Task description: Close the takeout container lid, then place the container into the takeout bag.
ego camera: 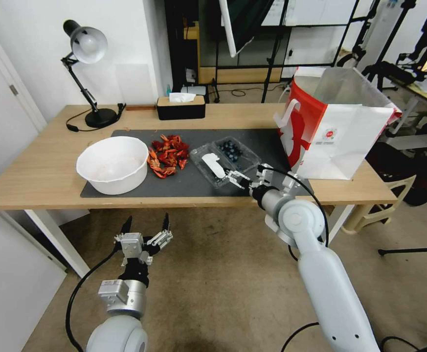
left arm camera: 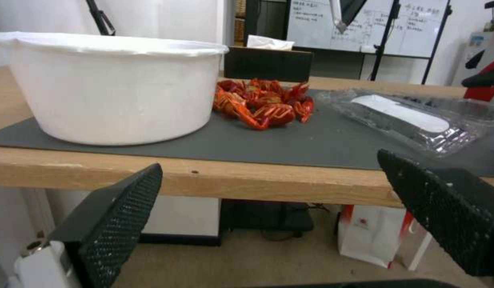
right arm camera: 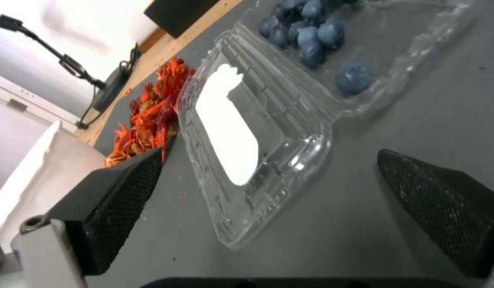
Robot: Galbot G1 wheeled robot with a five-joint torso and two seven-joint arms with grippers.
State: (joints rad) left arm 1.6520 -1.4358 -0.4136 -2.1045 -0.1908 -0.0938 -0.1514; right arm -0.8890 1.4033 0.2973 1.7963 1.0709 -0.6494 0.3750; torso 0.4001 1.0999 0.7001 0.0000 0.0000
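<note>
From the head camera, the takeout container (ego camera: 225,155) lies open on the dark mat, between the red crayfish pile (ego camera: 168,155) and the takeout bag (ego camera: 334,128), its lid (ego camera: 212,167) folded flat on the crayfish side. The right claw (ego camera: 234,178) sits at the lid's near corner, much nearer than the left claw (ego camera: 145,229), which hangs spread below the surface edge.

The left wrist camera shows the white bowl (left arm camera: 111,86) up close, the container off to the right.

From the right wrist, the claw is spread (touching nothing), the lid (right arm camera: 241,136) just ahead between its fingers, long axis running away from it.
</note>
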